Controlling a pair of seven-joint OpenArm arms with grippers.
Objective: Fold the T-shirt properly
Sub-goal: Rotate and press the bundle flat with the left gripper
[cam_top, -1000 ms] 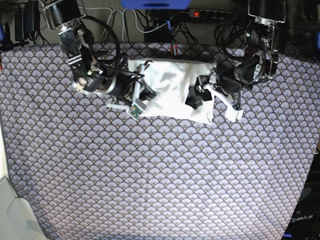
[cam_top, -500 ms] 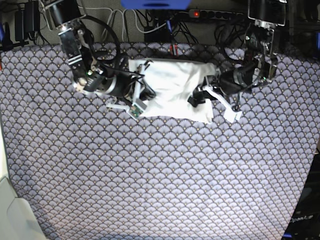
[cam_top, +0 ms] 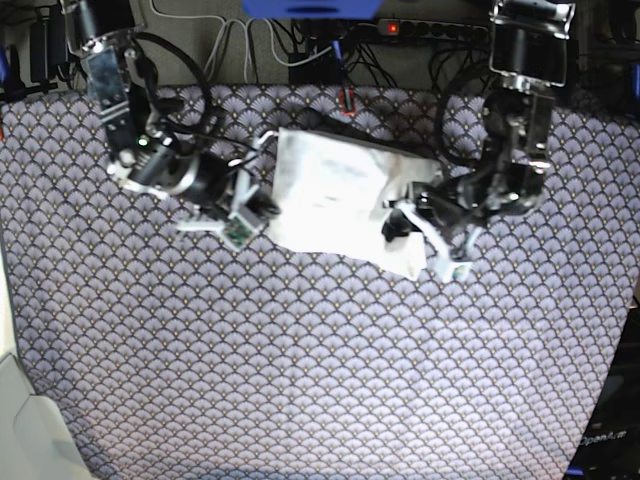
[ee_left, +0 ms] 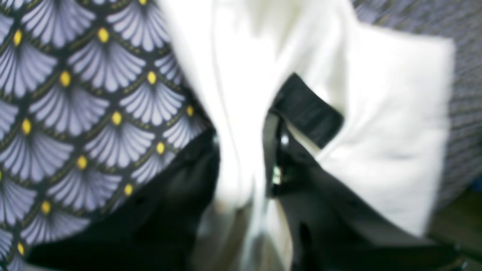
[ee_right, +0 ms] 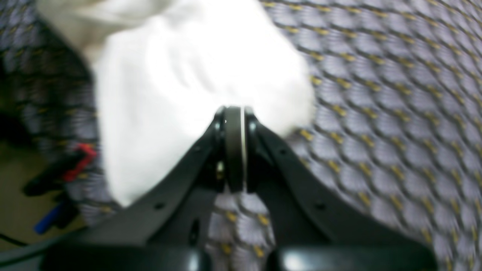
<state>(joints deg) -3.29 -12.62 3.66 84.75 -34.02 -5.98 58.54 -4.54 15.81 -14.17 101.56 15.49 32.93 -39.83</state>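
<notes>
The T-shirt lies as a folded white bundle at the back middle of the table, plain side up, with no print showing. My left gripper is at its right edge. In the left wrist view the T-shirt passes between the black fingers, and my left gripper is shut on a fold of it. My right gripper is at the bundle's left edge. In the right wrist view my right gripper has its jaws pressed together, with the T-shirt just beyond the tips.
A fan-patterned grey cloth covers the table. Cables and a power strip run along the back edge. A pale object stands at the front left corner. Red and blue cable ends lie past the table's edge.
The right arm has pulled back to the left, off the bundle. The left gripper has moved slightly towards the front with the shirt's edge, and the bundle has shifted and turned slightly.
</notes>
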